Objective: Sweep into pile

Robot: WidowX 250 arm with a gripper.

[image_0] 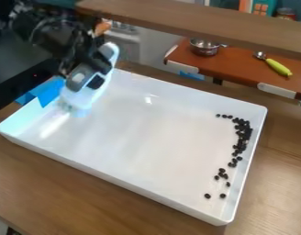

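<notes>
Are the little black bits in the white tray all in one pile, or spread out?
Spread out. The black bits make a long, curved line along one side of the tray, with a few loose ones at its near end.

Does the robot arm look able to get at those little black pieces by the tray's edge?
Probably yes: bare tray floor lies between the tool, with its white brush, and the black pieces, though they're at the opposite end.

a brown wooden table [67, 193] with visible grain carries a shallow white tray [141, 142].
</notes>
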